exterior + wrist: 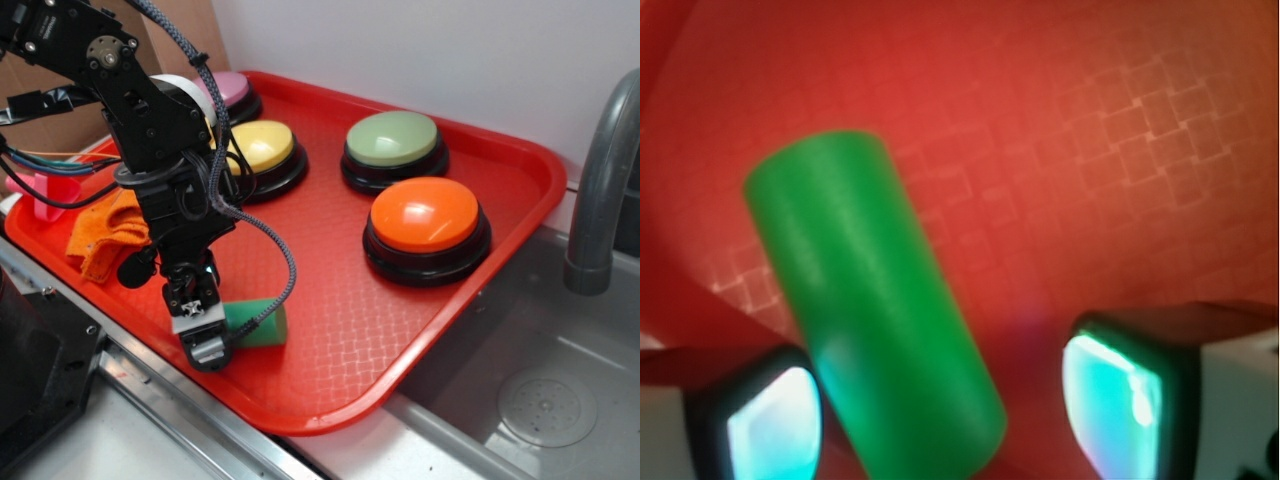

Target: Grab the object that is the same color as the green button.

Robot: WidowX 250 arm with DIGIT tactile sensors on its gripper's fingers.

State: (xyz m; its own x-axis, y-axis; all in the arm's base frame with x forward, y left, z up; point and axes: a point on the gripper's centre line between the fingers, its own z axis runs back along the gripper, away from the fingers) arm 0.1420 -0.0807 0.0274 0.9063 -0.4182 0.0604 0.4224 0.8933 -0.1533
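We see our tool (940, 400) spread open around the green cylinder (875, 310), lying on the red tray (400, 330).

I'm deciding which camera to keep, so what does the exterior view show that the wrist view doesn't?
Exterior only: the green button, orange button, yellow button, an orange cloth, the sink faucet and the arm.

Wrist only: the pads up close, with a gap between the right pad and the green cylinder.

Both: the cylinder lying on the red tray between the jaws of the gripper.
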